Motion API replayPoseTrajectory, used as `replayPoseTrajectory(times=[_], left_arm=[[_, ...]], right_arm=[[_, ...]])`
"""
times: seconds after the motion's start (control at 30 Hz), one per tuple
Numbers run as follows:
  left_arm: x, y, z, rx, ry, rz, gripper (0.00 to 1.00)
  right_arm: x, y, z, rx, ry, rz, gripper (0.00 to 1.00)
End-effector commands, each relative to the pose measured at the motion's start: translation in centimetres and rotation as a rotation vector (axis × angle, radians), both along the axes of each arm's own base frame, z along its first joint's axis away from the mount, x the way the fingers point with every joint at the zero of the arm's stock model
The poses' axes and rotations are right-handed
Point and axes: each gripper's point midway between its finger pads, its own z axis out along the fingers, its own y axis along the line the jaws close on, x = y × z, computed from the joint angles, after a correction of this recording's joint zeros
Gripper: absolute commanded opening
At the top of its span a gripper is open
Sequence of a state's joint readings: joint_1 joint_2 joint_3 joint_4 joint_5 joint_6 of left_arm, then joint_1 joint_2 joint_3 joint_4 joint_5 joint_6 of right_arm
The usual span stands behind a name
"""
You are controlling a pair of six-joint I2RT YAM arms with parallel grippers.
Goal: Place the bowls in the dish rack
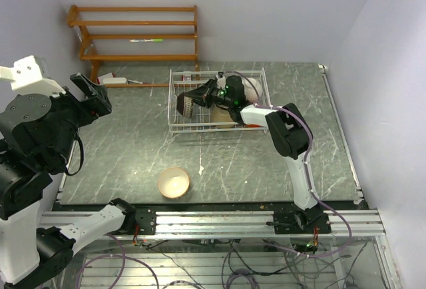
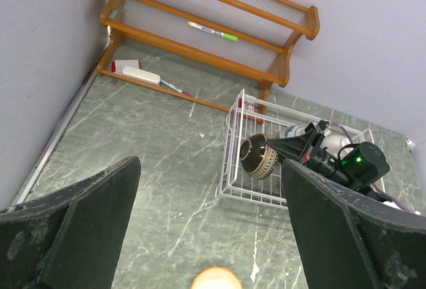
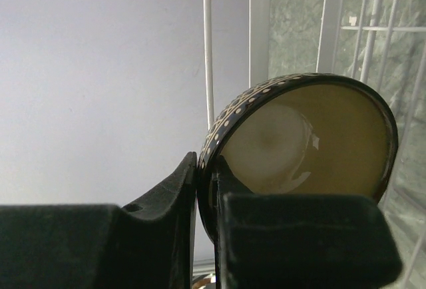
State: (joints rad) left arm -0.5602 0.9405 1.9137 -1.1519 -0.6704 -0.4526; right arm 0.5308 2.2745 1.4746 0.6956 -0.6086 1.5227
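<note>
The white wire dish rack [image 1: 174, 128] stands at the back middle of the table. My right gripper [image 1: 194, 98] is inside its left part, shut on the rim of a brown bowl with a tan inside [image 1: 186, 105], held on edge; the right wrist view shows the fingers [image 3: 180, 189] pinching the rim of this bowl [image 3: 313, 136]. A white bowl [image 1: 253, 90] shows partly behind that arm. A cream-beige bowl [image 1: 174, 182] sits upright on the table near the front. My left gripper [image 1: 93, 93] is open and empty, raised at the far left. Another tan bowl is in the rack, partly under the right arm.
An orange-brown wooden slatted shelf [image 1: 140, 36] with a pen [image 1: 146, 40] stands against the back wall. A small white and red object [image 1: 114, 80] lies at its foot. Walls close in on the left and right. A metal rail [image 1: 213, 221] runs along the near edge.
</note>
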Motion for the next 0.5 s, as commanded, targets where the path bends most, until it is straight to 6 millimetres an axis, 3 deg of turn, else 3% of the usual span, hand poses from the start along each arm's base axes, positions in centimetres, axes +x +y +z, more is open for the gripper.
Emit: replayPoseTrajectory(times=[0.0, 0.17, 0.47], left_arm=[[0.6, -0.2, 0.1, 0.015, -0.005, 0.005, 0.99], [1.1, -0.7, 0.0, 0.015, -0.002, -0.005, 0.99], [1.6, -1.3, -0.4, 0.009, 0.003, -0.017, 0.99]], right_arm=[[1.0, -2.2, 0.6, -0.036, -0.029, -0.058, 0.09], [1.8, -4.5, 0.7, -0.066, -0.031, -0.099, 0.13], [1.9, -6.4, 0.8, -0.134, -0.043, -0.129, 0.22]])
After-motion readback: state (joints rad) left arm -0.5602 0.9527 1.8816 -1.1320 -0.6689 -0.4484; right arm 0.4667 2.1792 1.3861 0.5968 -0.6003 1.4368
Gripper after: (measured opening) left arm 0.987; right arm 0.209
